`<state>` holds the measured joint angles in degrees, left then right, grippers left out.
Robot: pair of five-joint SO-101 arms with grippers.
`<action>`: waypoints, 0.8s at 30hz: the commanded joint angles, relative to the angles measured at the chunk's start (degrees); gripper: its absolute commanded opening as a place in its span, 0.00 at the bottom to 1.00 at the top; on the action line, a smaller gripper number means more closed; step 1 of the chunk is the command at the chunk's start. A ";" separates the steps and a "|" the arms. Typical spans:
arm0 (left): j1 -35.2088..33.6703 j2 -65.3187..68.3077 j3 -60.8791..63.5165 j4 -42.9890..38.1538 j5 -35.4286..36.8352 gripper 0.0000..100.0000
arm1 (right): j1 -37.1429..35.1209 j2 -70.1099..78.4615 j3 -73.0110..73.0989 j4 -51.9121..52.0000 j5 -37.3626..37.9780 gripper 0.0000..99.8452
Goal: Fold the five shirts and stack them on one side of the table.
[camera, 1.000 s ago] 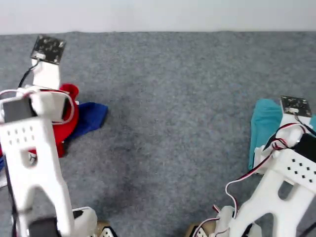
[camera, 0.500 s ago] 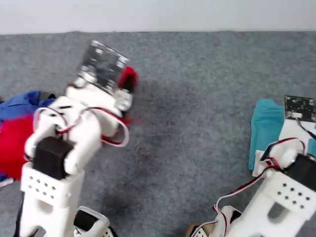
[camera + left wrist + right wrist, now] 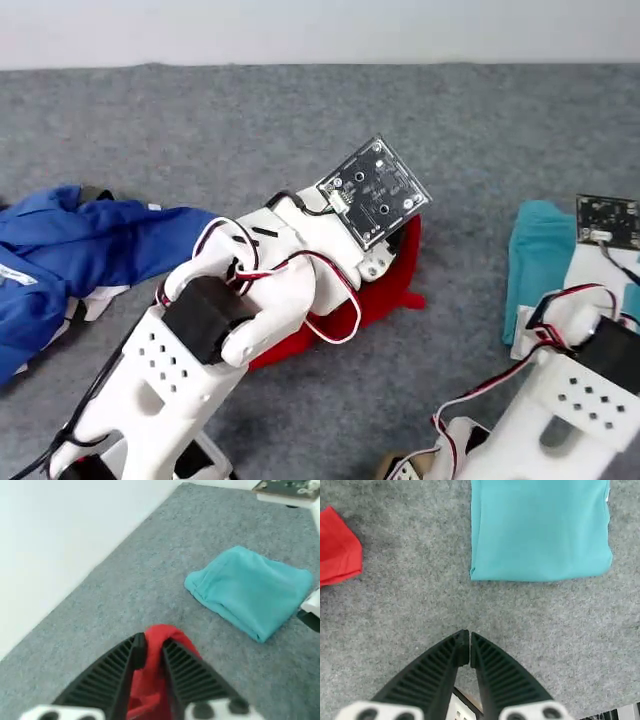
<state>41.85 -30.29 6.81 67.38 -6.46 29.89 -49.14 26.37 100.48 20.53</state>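
Bench (image 3: 480, 130): grey carpet-like cloth, matt, rough nap. Red shirt (image 3: 385, 300), centre of frame: soft matt cloth. Teal shirt (image 3: 535, 255), right edge: smooth matt knit. Blue shirt (image 3: 90, 250), left: matt cloth, creased. Arm shells (image 3: 170, 390): white plastic, slight sheen. Left gripper (image 3: 152, 642) and right gripper (image 3: 469, 640): black matt plastic, ribbed inner faces.

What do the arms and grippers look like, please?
The left arm and right arm are white plastic with rows of small holes, black motors and red and white cables. Each wrist carries a circuit board. The left gripper and right gripper are black and ribbed.
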 commanded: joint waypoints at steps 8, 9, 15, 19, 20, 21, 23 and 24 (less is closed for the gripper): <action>-4.40 -0.44 -6.29 11.87 0.79 0.11 | -0.48 -1.36 2.81 2.15 -0.26 0.01; -5.80 -0.44 -7.43 13.63 0.70 0.11 | -0.48 -1.36 2.81 1.98 -0.26 0.01; -11.43 -0.44 -10.33 28.13 -4.40 0.11 | -0.57 -1.36 2.81 1.36 -0.26 0.01; -15.30 -0.79 -8.92 33.32 -6.42 0.10 | -1.54 -0.92 2.99 0.66 -0.26 0.01; -17.14 -1.49 -7.96 33.32 -6.95 0.10 | -2.07 -0.92 2.99 0.40 -0.26 0.01; -18.55 -2.20 -6.90 33.32 -8.00 0.10 | -2.59 -0.92 3.08 0.31 -0.26 0.01; -20.22 -3.96 -3.12 33.32 -11.25 0.10 | -4.18 -0.92 3.08 0.22 -0.35 0.01; -20.75 -4.92 -0.66 33.32 -12.92 0.10 | -4.97 -0.92 3.08 0.22 -0.44 0.01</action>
<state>23.03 -31.96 2.42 99.21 -14.99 27.08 -49.58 29.80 100.48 20.53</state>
